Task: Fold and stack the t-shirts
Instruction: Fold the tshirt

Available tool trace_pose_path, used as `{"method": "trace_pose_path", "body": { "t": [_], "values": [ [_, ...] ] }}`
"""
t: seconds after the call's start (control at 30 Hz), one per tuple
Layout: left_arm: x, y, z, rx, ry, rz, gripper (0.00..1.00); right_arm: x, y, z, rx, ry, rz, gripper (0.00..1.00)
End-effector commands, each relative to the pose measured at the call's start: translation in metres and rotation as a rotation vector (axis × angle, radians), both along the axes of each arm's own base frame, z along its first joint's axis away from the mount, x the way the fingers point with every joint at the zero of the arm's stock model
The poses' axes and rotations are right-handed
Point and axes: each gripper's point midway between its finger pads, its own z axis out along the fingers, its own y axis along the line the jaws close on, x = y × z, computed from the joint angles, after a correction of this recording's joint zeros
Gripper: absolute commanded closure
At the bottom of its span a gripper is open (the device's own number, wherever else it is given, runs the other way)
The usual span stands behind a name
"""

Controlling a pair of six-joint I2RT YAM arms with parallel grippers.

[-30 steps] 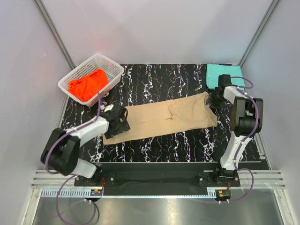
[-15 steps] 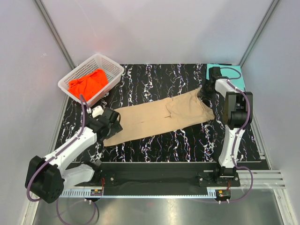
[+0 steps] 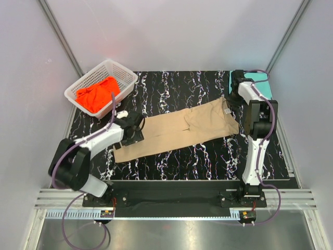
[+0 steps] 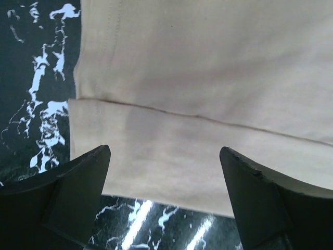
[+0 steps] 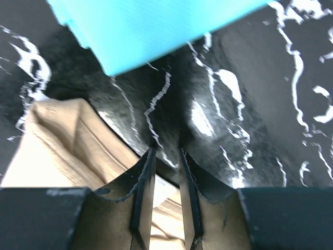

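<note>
The tan t-shirt [image 3: 182,130] lay folded into a long narrow strip across the middle of the black marbled desk [image 3: 177,161]. Its long axis ran aslant, from about 8 o'clock to about 2 o'clock in the top view. The end carrying a small pale tag pointed to 2 o'clock, and the stitched edge lay at the 8 o'clock end.

The left tool [image 4: 164,151] hung over that 8 o'clock end. It was released, its two fingers spread wide, with the cloth's lengthwise fold line and near edge showing between them.

The right tool [image 5: 166,152] sat at the 2 o'clock end with its fingers drawn almost together. Tan cloth showed in the slim gap, but whether it was pinched I cannot tell.

The teal t-shirt [image 5: 156,26] lay folded in the desk's 2 o'clock corner, just beyond the right tool and apart from the tan one. The orange-red t-shirt [image 3: 96,95] sat crumpled inside the white lattice basket [image 3: 125,78] at the 10 o'clock corner.
</note>
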Motion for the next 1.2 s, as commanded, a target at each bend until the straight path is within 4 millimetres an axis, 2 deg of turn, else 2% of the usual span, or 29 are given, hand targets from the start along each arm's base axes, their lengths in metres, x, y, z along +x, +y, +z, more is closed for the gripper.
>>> {"method": "trace_pose_path", "body": {
  "t": [0.0,0.07,0.1,0.13,0.17,0.27,0.3,0.33,0.4,0.43,0.47,0.5,0.6,0.77,0.87,0.97,1.0,1.1,1.13,1.17],
  "values": [
    [0.017,0.005,-0.006,0.051,0.002,0.023,0.05,-0.001,-0.012,0.054,-0.053,-0.078,-0.057,0.68],
    [0.015,0.008,-0.018,0.033,0.026,0.058,0.05,-0.003,-0.004,0.076,-0.006,-0.120,-0.066,0.68],
    [0.018,0.003,-0.022,-0.010,0.022,0.064,0.05,-0.010,-0.001,0.078,0.025,-0.115,-0.111,0.68],
    [0.014,0.008,-0.030,-0.030,0.036,0.093,0.05,-0.014,0.002,0.082,0.049,-0.118,-0.143,0.67],
    [0.015,0.003,-0.033,-0.077,0.036,0.097,0.05,-0.024,0.012,0.084,0.117,-0.111,-0.204,0.67],
    [0.006,0.013,-0.045,-0.102,0.072,0.153,0.05,-0.045,0.027,0.083,0.224,-0.074,-0.330,0.66],
    [0.003,0.015,-0.046,-0.097,0.081,0.160,0.05,-0.050,0.037,0.074,0.275,-0.059,-0.360,0.65],
    [0.000,0.019,-0.047,-0.082,0.090,0.171,0.05,-0.052,0.047,0.075,0.335,-0.060,-0.365,0.63],
    [-0.010,0.027,-0.051,-0.045,0.113,0.191,0.05,-0.055,0.055,0.065,0.395,-0.062,-0.410,0.61],
    [-0.012,0.028,-0.052,-0.047,0.111,0.213,0.05,-0.057,0.058,0.066,0.412,-0.067,-0.423,0.58],
    [-0.014,0.028,-0.053,-0.056,0.109,0.224,0.05,-0.059,0.071,0.065,0.426,-0.063,-0.415,0.58],
    [-0.022,0.029,-0.059,-0.064,0.120,0.244,0.05,-0.066,0.077,0.058,0.439,-0.045,-0.444,0.58],
    [-0.033,0.026,-0.062,-0.106,0.114,0.264,0.05,-0.075,0.088,0.060,0.443,-0.041,-0.495,0.57],
    [-0.041,0.039,-0.048,-0.081,0.062,0.311,0.06,-0.081,0.109,0.065,0.405,-0.018,-0.521,0.54],
    [-0.038,0.044,-0.033,-0.061,0.033,0.320,0.06,-0.081,0.121,0.056,0.426,-0.010,-0.532,0.53],
    [-0.031,0.048,-0.010,-0.053,-0.024,0.327,0.06,-0.080,0.131,0.045,0.401,-0.006,-0.517,0.52],
    [-0.024,0.049,0.004,-0.058,-0.066,0.325,0.06,-0.079,0.133,0.043,0.391,-0.010,-0.508,0.52],
    [-0.018,0.063,0.029,0.006,-0.132,0.341,0.06,-0.074,0.133,0.030,0.353,-0.006,-0.492,0.52],
    [-0.016,0.066,0.038,0.013,-0.158,0.344,0.06,-0.074,0.130,0.020,0.321,0.008,-0.489,0.52],
    [-0.019,0.072,0.044,0.041,-0.165,0.350,0.06,-0.069,0.127,0.021,0.301,-0.002,-0.464,0.52]
  ]
}}
